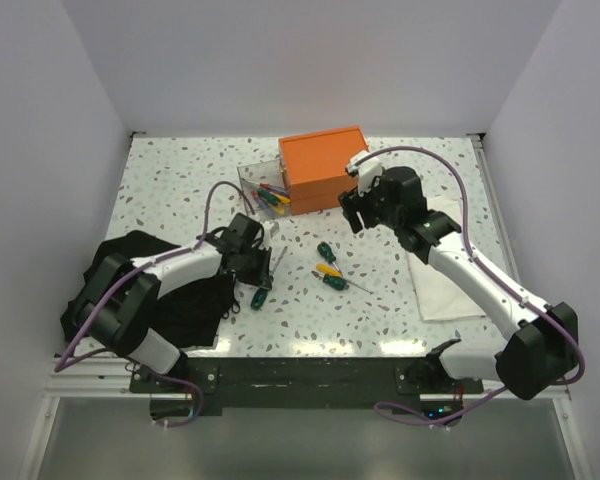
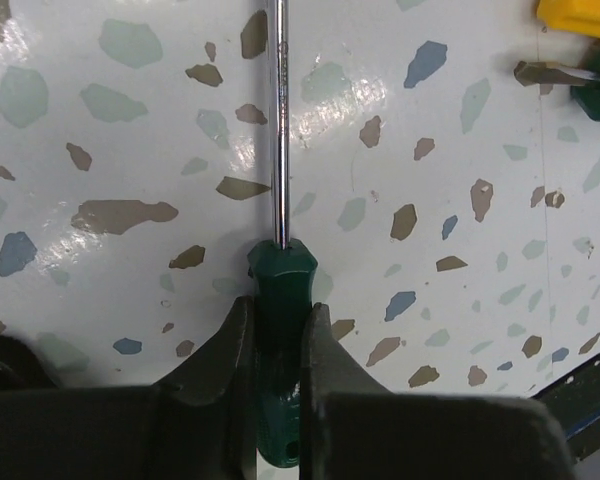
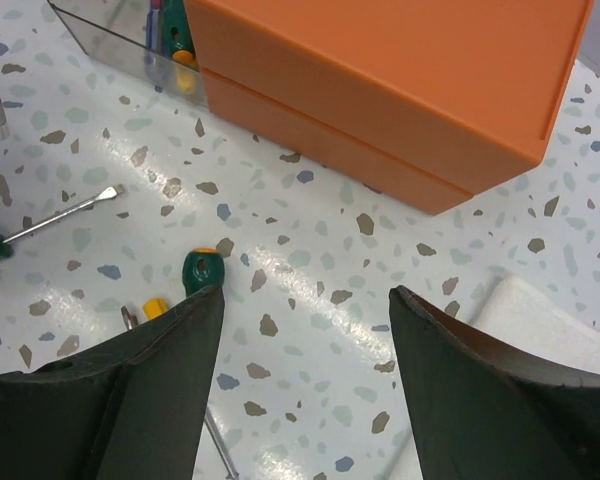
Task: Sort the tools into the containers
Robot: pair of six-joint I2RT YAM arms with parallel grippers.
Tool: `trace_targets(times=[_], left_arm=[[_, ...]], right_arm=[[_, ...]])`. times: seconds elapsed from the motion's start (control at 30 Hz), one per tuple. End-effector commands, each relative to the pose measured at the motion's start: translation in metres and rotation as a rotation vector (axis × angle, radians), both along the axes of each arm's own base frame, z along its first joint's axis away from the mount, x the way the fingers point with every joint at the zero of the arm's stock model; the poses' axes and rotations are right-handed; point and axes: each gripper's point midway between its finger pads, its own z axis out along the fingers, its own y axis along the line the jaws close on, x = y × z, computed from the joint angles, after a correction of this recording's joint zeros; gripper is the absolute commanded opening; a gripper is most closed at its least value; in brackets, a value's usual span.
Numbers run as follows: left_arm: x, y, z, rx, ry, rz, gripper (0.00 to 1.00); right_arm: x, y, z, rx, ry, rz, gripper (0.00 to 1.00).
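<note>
My left gripper (image 2: 278, 335) is shut on the dark green handle of a screwdriver (image 2: 280, 285) low over the speckled table. Its metal shaft (image 2: 278, 120) points straight away from the fingers. In the top view this gripper (image 1: 256, 276) and screwdriver (image 1: 260, 296) are left of centre. My right gripper (image 3: 305, 310) is open and empty, hovering just in front of the orange box (image 3: 380, 80), as the top view (image 1: 354, 212) also shows. The clear bin (image 1: 262, 188) left of the orange box (image 1: 323, 168) holds several screwdrivers. Three more screwdrivers, two green (image 1: 327, 252) and one yellow, lie mid-table.
A black cloth (image 1: 170, 295) lies under the left arm. A white folded towel (image 1: 445, 285) lies under the right arm and shows in the right wrist view (image 3: 540, 320). White walls enclose the table on three sides.
</note>
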Motion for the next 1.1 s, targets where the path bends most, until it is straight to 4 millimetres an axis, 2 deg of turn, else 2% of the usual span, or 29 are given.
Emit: trace_targets(times=[0.0, 0.07, 0.1, 0.17, 0.2, 0.23, 0.3, 0.4, 0.43, 0.53, 0.6, 0.67, 0.73, 0.77, 0.83, 0.87, 0.9, 0.93, 0.97, 1.07], left_arm=[[-0.001, -0.015, 0.036, -0.088, -0.058, -0.113, 0.00], [-0.009, -0.021, 0.053, -0.142, -0.084, -0.186, 0.00], [-0.008, -0.023, 0.071, -0.176, -0.137, -0.204, 0.00], [-0.002, -0.026, 0.095, -0.219, -0.227, -0.211, 0.00], [0.004, -0.028, 0.120, -0.258, -0.317, -0.210, 0.00], [0.014, -0.025, 0.135, -0.283, -0.370, -0.175, 0.00], [0.043, -0.024, 0.179, -0.348, -0.537, -0.124, 0.00], [0.099, -0.001, 0.217, -0.366, -0.648, 0.064, 0.00], [0.121, 0.016, 0.225, -0.368, -0.664, 0.172, 0.00], [0.166, 0.037, 0.235, -0.406, -0.653, 0.365, 0.00], [0.192, 0.038, 0.239, -0.460, -0.666, 0.427, 0.00], [0.216, 0.036, 0.235, -0.517, -0.623, 0.503, 0.00], [0.229, 0.030, 0.235, -0.600, -0.574, 0.560, 0.00], [0.237, 0.027, 0.221, -0.614, -0.536, 0.583, 0.00], [0.248, 0.024, 0.218, -0.686, -0.502, 0.646, 0.00], [0.254, 0.023, 0.203, -0.692, -0.470, 0.671, 0.00], [0.258, 0.021, 0.199, -0.723, -0.451, 0.703, 0.00], [0.266, 0.019, 0.205, -0.763, -0.490, 0.700, 0.00], [0.272, 0.020, 0.192, -0.759, -0.482, 0.715, 0.00], [0.289, 0.024, 0.175, -0.735, -0.488, 0.772, 0.00]], right_arm=[[0.001, -0.006, 0.018, 0.029, -0.046, -0.011, 0.71], [0.003, -0.008, 0.021, 0.010, -0.055, -0.012, 0.71], [0.004, -0.009, 0.020, 0.000, -0.051, -0.015, 0.71], [0.008, -0.011, 0.025, -0.009, -0.063, -0.022, 0.71], [0.010, -0.012, 0.026, -0.012, -0.065, -0.028, 0.71], [0.014, -0.011, 0.026, -0.014, -0.061, -0.030, 0.71], [0.018, -0.013, 0.025, -0.019, -0.052, -0.039, 0.71], [0.028, -0.014, 0.020, -0.017, -0.024, -0.060, 0.71], [0.032, -0.015, 0.018, -0.017, -0.016, -0.068, 0.71], [0.040, -0.017, 0.014, -0.029, -0.010, -0.093, 0.71], [0.044, -0.017, 0.009, -0.042, -0.001, -0.097, 0.71], [0.050, -0.018, 0.003, -0.061, 0.008, -0.104, 0.71], [0.053, -0.017, 0.002, -0.075, 0.010, -0.100, 0.71], [0.055, -0.019, -0.001, -0.092, 0.012, -0.104, 0.71], [0.059, -0.020, -0.008, -0.111, 0.024, -0.109, 0.71], [0.061, -0.022, -0.009, -0.119, 0.022, -0.115, 0.71], [0.062, -0.022, -0.013, -0.125, 0.028, -0.118, 0.72], [0.063, -0.023, -0.013, -0.125, 0.028, -0.119, 0.72], [0.064, -0.023, -0.015, -0.129, 0.033, -0.118, 0.72], [0.066, -0.024, -0.017, -0.131, 0.030, -0.127, 0.72]])
